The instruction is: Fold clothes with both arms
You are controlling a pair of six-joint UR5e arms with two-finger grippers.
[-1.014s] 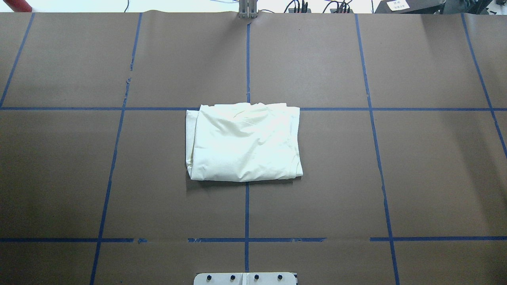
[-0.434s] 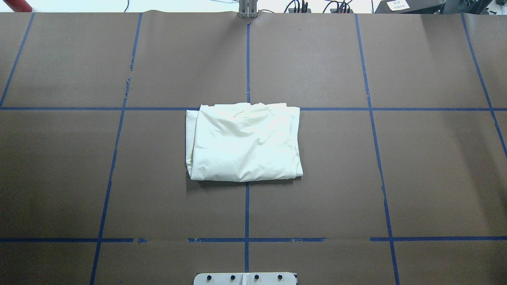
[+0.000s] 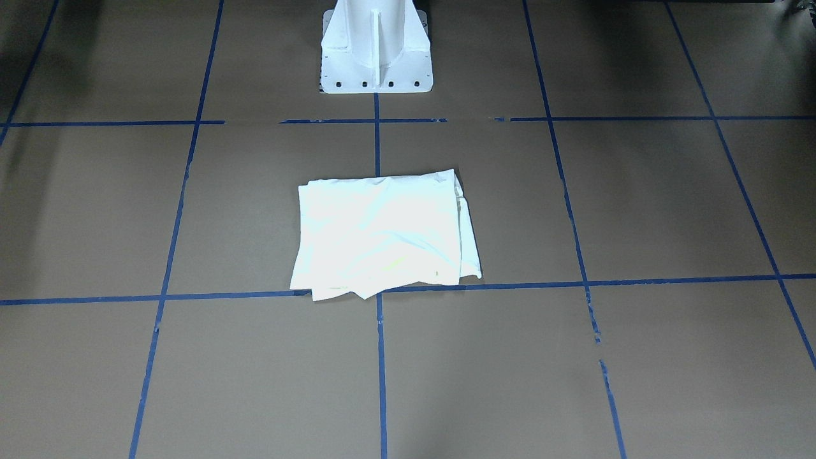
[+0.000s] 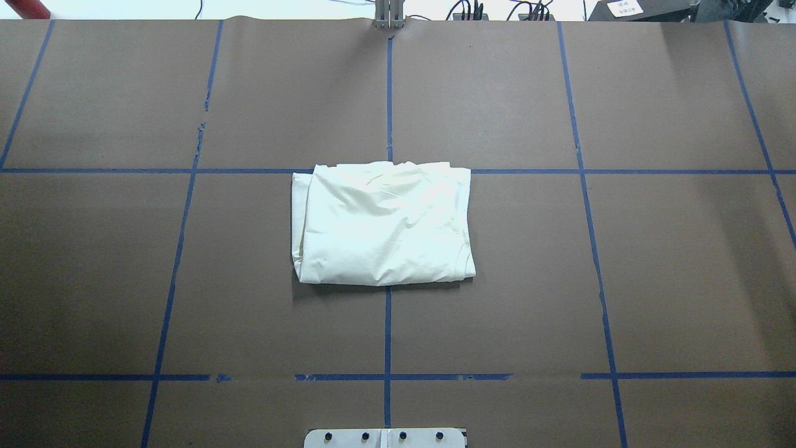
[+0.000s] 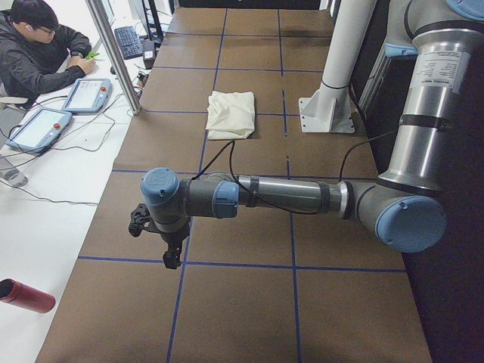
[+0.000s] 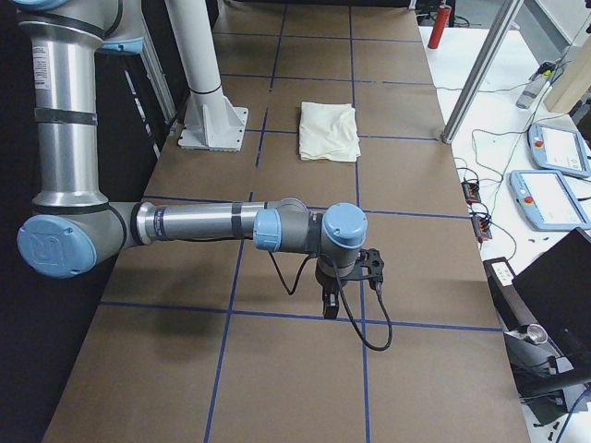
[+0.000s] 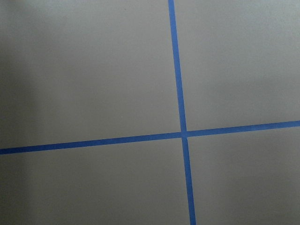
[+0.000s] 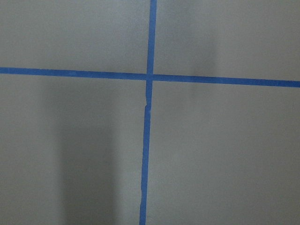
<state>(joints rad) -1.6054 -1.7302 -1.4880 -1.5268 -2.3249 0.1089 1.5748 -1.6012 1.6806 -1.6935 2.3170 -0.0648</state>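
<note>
- The T-shirt (image 4: 382,224) is lying folded into a plain cream rectangle, softly creased, at the middle of the table (image 4: 653,280). Its far edge is touching a blue tape line (image 4: 622,171).
- Matte brown paper is spreading wide on all four sides of it, ruled into squares by the tape.
- The left gripper (image 5: 172,257) is hanging over the table's end on the robot's left, well apart from the shirt. I cannot tell whether its jaws are parted or closed.
- The right gripper (image 6: 330,309) is hanging over the opposite end, also well apart. Its jaw state cannot be told either.
- The white pedestal (image 3: 376,48) is standing near the shirt's robot-side edge.
</note>
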